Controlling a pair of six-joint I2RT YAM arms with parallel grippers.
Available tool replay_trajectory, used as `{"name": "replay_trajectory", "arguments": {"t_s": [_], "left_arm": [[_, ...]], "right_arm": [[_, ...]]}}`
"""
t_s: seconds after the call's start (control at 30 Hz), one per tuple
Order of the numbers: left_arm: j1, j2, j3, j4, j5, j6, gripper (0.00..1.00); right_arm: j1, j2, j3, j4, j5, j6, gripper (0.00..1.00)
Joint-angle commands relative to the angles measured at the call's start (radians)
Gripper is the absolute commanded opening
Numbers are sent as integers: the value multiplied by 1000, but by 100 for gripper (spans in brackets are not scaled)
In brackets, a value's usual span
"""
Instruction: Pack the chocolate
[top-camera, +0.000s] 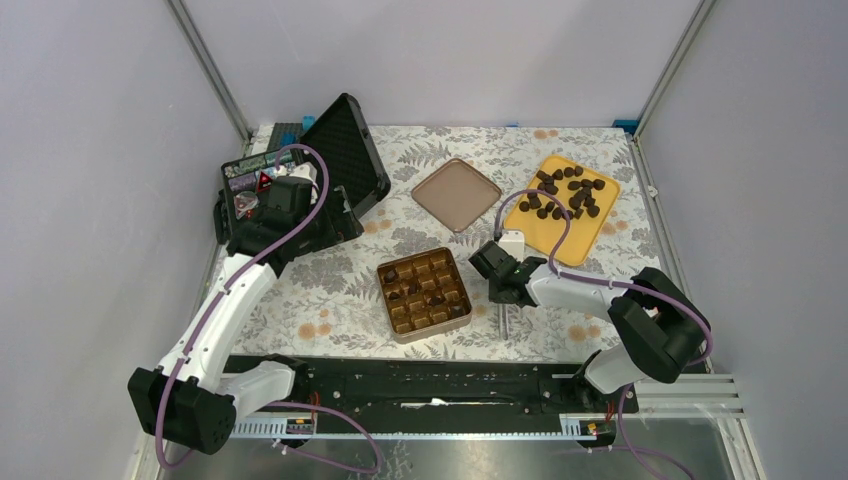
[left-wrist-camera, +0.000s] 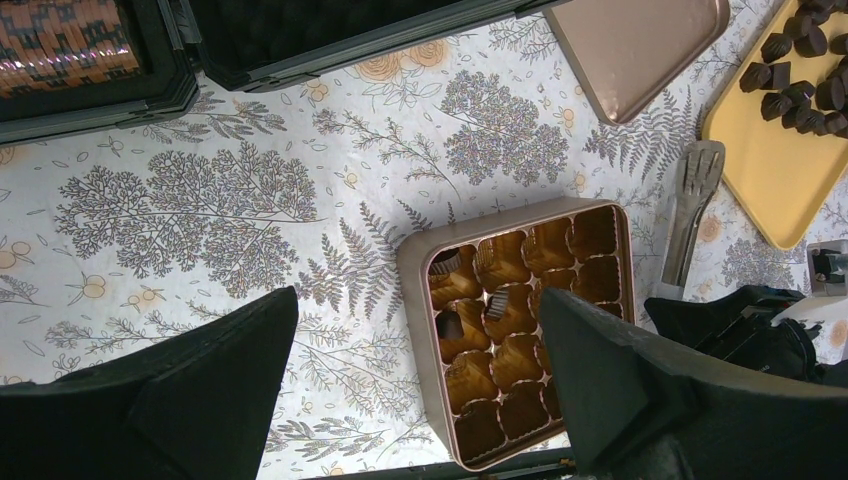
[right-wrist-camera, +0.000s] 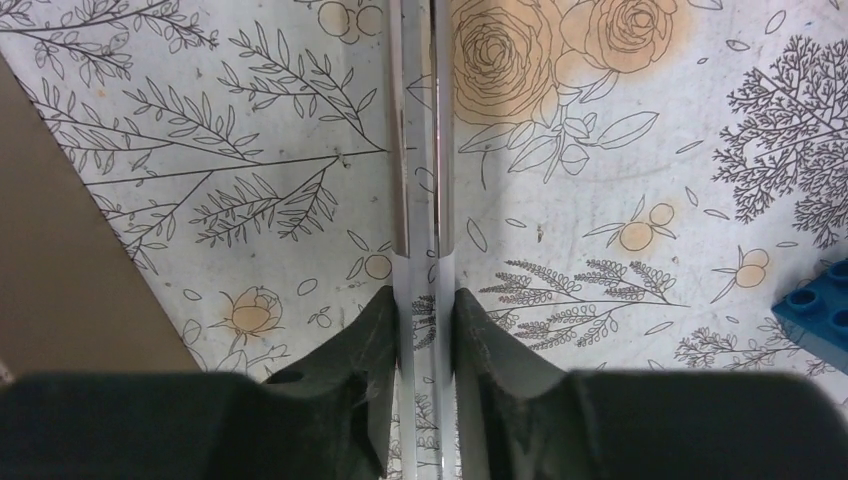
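Many dark chocolate pieces (top-camera: 567, 190) (left-wrist-camera: 800, 85) lie on a yellow tray (top-camera: 560, 238) (left-wrist-camera: 780, 190) at the back right. A few more sit in cups of the golden tin (top-camera: 381, 287) (left-wrist-camera: 420, 330) at the table's middle, all of them dark. My right gripper (top-camera: 497, 272) (right-wrist-camera: 424, 300) is low over the cloth between tin and tray, shut on metal tongs (right-wrist-camera: 420, 150) (left-wrist-camera: 697, 190), which are empty at the tip. My left gripper (left-wrist-camera: 418, 300) (top-camera: 300, 200) hangs wide open and empty, high at the left, looking down on the tin.
The flat brown lid (top-camera: 457, 193) (left-wrist-camera: 640, 40) lies behind the tin. An open black case (top-camera: 345, 150) with small items stands at the back left. A blue block (right-wrist-camera: 815, 320) lies on the cloth to the right of the tongs. A black rail (top-camera: 420, 385) runs along the near edge.
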Motion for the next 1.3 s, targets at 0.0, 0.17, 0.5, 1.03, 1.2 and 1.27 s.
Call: {"name": "replay_trajectory", "arguments": {"t_s": [0.0, 0.17, 0.5, 1.03, 1.2, 1.27], "left_arm": [[3, -27, 1, 41, -7, 1, 99], [3, -20, 13, 40, -2, 4, 99], [3, -24, 18, 40, -2, 7, 99], [3, -3, 29, 40, -1, 25, 99], [3, 4, 24, 42, -8, 27, 99], [3, 7, 24, 42, -8, 29, 99]], "right_arm": [[11, 20, -14, -90, -39, -21, 21], [10, -89, 103, -190, -78, -119, 12], [-195, -260, 324, -363, -144, -299, 12], [-429, -156, 399, -419, -298, -377, 29], [-437, -128, 422, -417, -273, -378, 35], [-439, -118, 433, -418, -269, -376, 39]]}}
